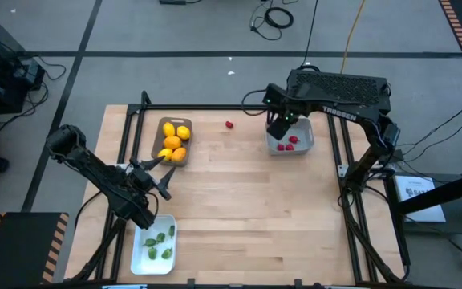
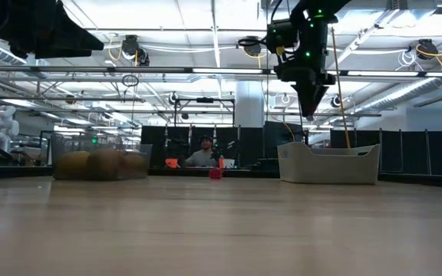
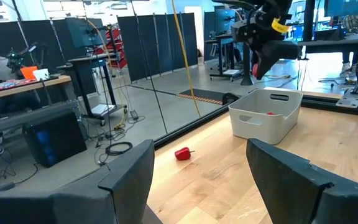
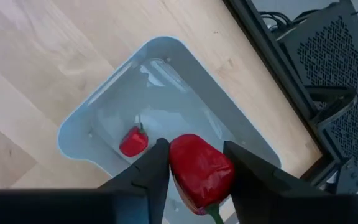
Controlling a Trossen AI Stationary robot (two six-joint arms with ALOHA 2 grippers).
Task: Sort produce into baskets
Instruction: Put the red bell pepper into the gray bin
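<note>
My right gripper (image 1: pixel 279 127) hangs over the light grey-blue tray (image 1: pixel 305 143) at the table's far right. It is shut on a red pepper-like piece (image 4: pixel 201 171). Red pieces (image 1: pixel 288 144) lie in that tray. One more red piece (image 1: pixel 229 125) lies on the table's far side and also shows in the left wrist view (image 3: pixel 183 154). My left gripper (image 1: pixel 160 175) is open and empty, next to the brown-grey tray (image 1: pixel 157 138) of yellow and orange fruits (image 1: pixel 175 141). The white tray (image 1: pixel 139 261) at the near left holds green pieces (image 1: pixel 159 243). My right gripper pinches the red piece by its two opposite sides (image 4: pixel 178 163) between its two fingers. The fingers come from above, pointing down. The piece is lifted clear, above the light grey-blue tray (image 4: pixel 98 106), with its green stem (image 4: pixel 214 214) toward the gripper's base.
Bare wooden tabletop (image 1: pixel 247 209) lies between the three trays. A black frame rail (image 1: pixel 215 107) runs along the table's far edge. In the low view a person (image 2: pixel 203 156) sits in the room behind the table.
</note>
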